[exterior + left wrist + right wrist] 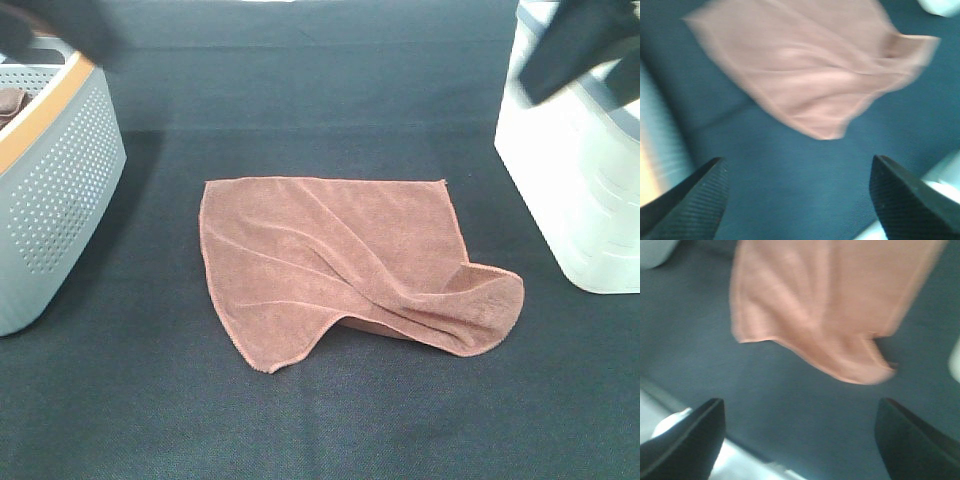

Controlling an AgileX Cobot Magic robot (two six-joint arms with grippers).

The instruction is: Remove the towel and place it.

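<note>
Dark cloth tabletop (pixel 330 420). Towel (pixel 340 260) lies rumpled mid-table, between grey basket (pixel 55 190) and white bin (pixel 575 180). Left gripper (pixel 797 200) and right gripper (pixel 800 440) spread wide, empty, nothing blocking either.

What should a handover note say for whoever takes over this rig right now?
Left hand: open, empty, above the dark cloth-covered table.
Right hand: open, empty, also clear of the towel.
Rust-brown towel: lying rumpled on the table between the grey perforated basket and the white bin, one corner folded.
Done: towel is out on the table.
Left: possibly flattening or final placing; neither hand touches it.
</note>
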